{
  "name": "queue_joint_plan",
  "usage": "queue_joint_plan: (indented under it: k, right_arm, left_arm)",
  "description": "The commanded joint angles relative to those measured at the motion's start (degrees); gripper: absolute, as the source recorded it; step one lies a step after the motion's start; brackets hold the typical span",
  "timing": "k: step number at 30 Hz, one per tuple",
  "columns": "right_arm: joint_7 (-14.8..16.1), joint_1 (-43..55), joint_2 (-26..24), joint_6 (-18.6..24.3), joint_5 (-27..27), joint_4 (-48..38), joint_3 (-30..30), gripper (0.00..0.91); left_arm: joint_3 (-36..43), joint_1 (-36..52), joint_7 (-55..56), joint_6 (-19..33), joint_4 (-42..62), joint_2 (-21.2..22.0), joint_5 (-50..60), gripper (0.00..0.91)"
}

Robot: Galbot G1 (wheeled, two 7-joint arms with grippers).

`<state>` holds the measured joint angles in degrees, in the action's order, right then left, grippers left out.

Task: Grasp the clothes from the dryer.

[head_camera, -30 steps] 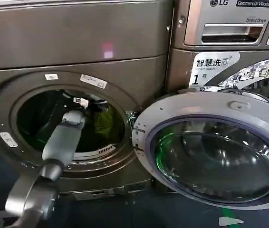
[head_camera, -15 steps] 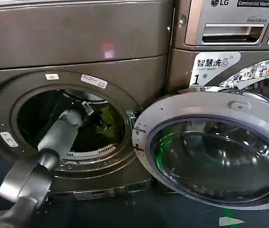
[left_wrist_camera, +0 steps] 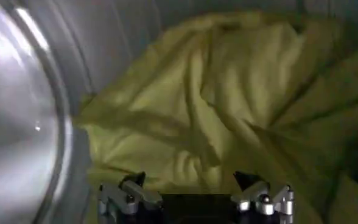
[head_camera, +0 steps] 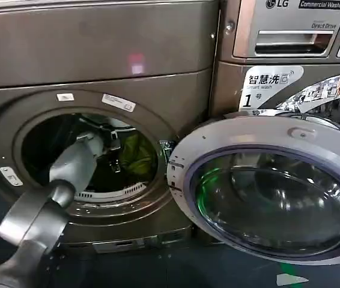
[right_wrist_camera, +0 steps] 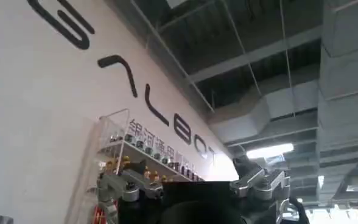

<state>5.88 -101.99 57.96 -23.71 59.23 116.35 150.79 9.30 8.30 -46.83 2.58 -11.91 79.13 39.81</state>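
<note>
Two front-loading machines stand side by side. The one on the left is the dryer [head_camera: 98, 54], a large bronze-brown metal machine with one round porthole, and its single silver-rimmed glass door [head_camera: 272, 192] hangs swung open to the right, in front of the neighbouring LG machine [head_camera: 290, 36], which has one silver drawer panel and a white label with the number 1. One grey robot arm, the left arm [head_camera: 56, 192], rises from the lower left of the head view and reaches through the porthole into the dark drum. The left gripper [head_camera: 115, 153] sits inside the drum, just beside the clothes [head_camera: 135, 153], a single yellow-green garment lying toward the right side of the drum. In the left wrist view, the clothes [left_wrist_camera: 228, 115] spread in soft folds against the grey drum wall, and the left gripper [left_wrist_camera: 194, 189] points at them with its two fingers [left_wrist_camera: 130, 192] spread apart and nothing between them; whether the tips touch the fabric cannot be told. In the right wrist view, the right gripper [right_wrist_camera: 191, 185] points upward toward a white wall with large dark lettering and a ceiling with ducts, its two fingers [right_wrist_camera: 125, 187] also spread apart and empty.
</note>
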Motion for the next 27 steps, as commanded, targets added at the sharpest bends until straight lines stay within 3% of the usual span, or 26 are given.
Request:
queue_joint_plan:
  k: [1, 17, 18, 19, 22, 23, 24, 27]
  right_arm:
    - [0.01, 0.08, 0.06, 0.05, -0.06, 0.02, 0.02, 0.907]
    - [0.10, 0.98, 0.32, 0.19, -0.25, 0.23, -1.28, 0.907]
    - [0.12, 1.02, 0.39, 0.19, -0.26, 0.23, -1.34, 0.907]
    - [0.12, 1.02, 0.43, 0.18, -0.26, 0.21, -1.35, 0.907]
    - [0.10, 1.11, 0.53, 0.21, -0.29, 0.14, -1.42, 0.907]
    - [0.12, 1.11, 0.58, 0.22, -0.29, 0.17, -1.47, 0.907]
    - [0.13, 1.13, 0.61, 0.25, -0.28, 0.23, -1.54, 0.907]
    - [0.11, 1.09, 0.59, 0.25, -0.29, 0.21, -1.46, 0.907]
  left_arm:
    - [2.06, 0.33, -1.63, -2.52, 1.65, 0.69, 7.41, 0.907]
    - [1.95, -2.78, 1.85, -9.31, 1.43, 1.21, 5.39, 0.907]
    - [1.98, -2.70, 1.85, -9.28, 1.55, 1.24, 5.35, 0.876]
    - [2.02, -2.66, 1.79, -9.30, 1.56, 1.26, 5.36, 0.830]
    - [2.00, -2.62, 1.80, -9.21, 1.51, 1.27, 5.15, 0.102]
    - [2.01, -2.63, 1.62, -9.10, 1.48, 1.26, 5.15, 0.102]
    - [1.96, -2.64, 1.74, -8.96, 1.44, 1.25, 5.05, 0.000]
    - [1.80, -2.67, 1.95, -8.90, 1.27, 1.15, 4.44, 0.000]
